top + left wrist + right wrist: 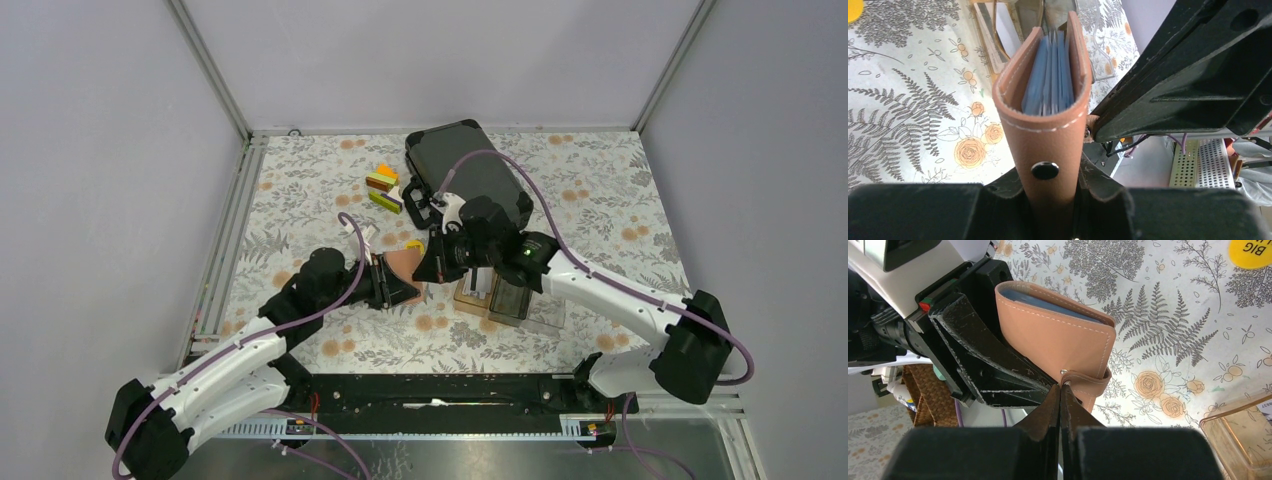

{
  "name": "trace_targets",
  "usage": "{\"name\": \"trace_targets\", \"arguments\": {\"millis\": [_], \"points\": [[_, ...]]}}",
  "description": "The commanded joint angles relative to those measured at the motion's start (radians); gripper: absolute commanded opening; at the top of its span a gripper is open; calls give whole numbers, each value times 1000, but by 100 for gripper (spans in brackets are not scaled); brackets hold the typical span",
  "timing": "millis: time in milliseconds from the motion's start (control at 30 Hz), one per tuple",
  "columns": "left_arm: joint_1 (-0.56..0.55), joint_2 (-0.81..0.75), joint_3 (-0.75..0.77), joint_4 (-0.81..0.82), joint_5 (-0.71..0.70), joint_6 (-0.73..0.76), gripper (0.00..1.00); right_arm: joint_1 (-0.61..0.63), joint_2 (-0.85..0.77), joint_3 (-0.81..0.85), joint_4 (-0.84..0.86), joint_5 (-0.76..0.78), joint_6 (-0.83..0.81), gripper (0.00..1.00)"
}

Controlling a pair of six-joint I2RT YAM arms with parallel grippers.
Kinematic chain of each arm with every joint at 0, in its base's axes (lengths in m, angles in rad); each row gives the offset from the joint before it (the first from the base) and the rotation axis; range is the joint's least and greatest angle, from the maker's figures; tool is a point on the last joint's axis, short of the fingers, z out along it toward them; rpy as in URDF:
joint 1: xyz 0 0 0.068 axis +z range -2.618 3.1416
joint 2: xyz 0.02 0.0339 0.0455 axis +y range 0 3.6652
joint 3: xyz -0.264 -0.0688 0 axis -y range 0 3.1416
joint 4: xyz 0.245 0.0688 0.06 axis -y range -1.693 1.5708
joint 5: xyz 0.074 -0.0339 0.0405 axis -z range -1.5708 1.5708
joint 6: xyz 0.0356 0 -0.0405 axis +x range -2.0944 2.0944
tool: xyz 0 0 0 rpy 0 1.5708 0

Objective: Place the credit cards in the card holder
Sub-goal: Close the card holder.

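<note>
The card holder (405, 265) is a salmon-pink wallet held off the floral mat, folded nearly closed. My left gripper (1050, 175) is shut on its spine just below a black snap, and blue-grey pockets (1050, 75) show between the covers. From the opposite side my right gripper (1060, 387) is shut, its tips touching the wallet's snap strap (1093, 382). Whether the strap is pinched between them I cannot tell. In the top view both grippers (385, 285) (432, 265) meet at the wallet. The credit cards are out of view.
A black hard case (470, 170) lies at the back of the mat, with coloured blocks (383, 188) to its left. A clear compartment tray (510, 300) sits under the right arm. A round yellow disc (1250, 252) lies on the mat beyond the wallet.
</note>
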Motion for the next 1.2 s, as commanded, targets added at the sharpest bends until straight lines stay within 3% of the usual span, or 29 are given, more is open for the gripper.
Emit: {"name": "trace_targets", "arguments": {"millis": [0,300,667,1167], "points": [[-10,-5,60,118,58,13,0,33,43,51,54,31,16,0],[-10,8,52,140,63,6,0,51,72,62,101,43,62,0],[-12,-4,33,155,30,-9,0,51,39,39,77,225,148,0],[-11,-29,5,163,-26,-47,0,51,-30,-6,80,305,160,0]]}}
